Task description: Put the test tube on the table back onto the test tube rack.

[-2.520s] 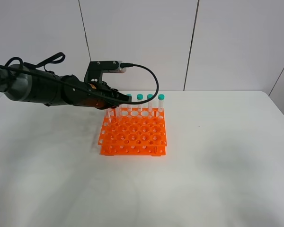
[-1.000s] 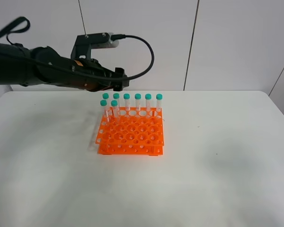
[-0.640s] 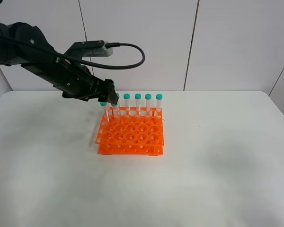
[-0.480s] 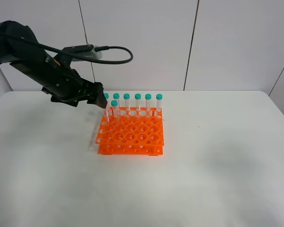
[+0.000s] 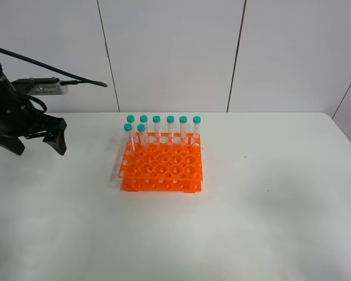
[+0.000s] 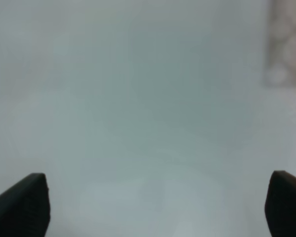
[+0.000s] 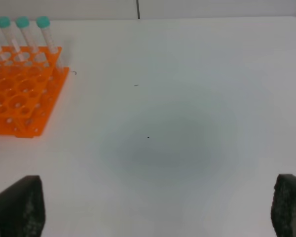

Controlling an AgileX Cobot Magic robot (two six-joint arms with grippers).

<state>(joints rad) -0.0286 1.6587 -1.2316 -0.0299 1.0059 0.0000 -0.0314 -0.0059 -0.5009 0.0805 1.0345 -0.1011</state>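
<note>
The orange test tube rack (image 5: 161,167) stands in the middle of the white table (image 5: 269,222). Several teal-capped test tubes stand upright in it: a back row (image 5: 170,126) and two more (image 5: 141,133) in front at its left end. No tube lies on the table. My left gripper (image 5: 38,145) hangs open and empty far to the left of the rack; the left wrist view shows its gripper (image 6: 153,207) wide open over blurred white table. My right gripper (image 7: 153,210) is open and empty, with the rack (image 7: 19,98) off to one side.
Grey wall panels (image 5: 175,52) rise behind the table's back edge. The left arm's cable (image 5: 52,63) loops above the left side. A blurred pinkish-orange patch (image 6: 286,44) shows at the edge of the left wrist view.
My left arm has pulled back from the rack's back left corner to the far left, gripper open and empty. The tubes stay standing in the rack.
</note>
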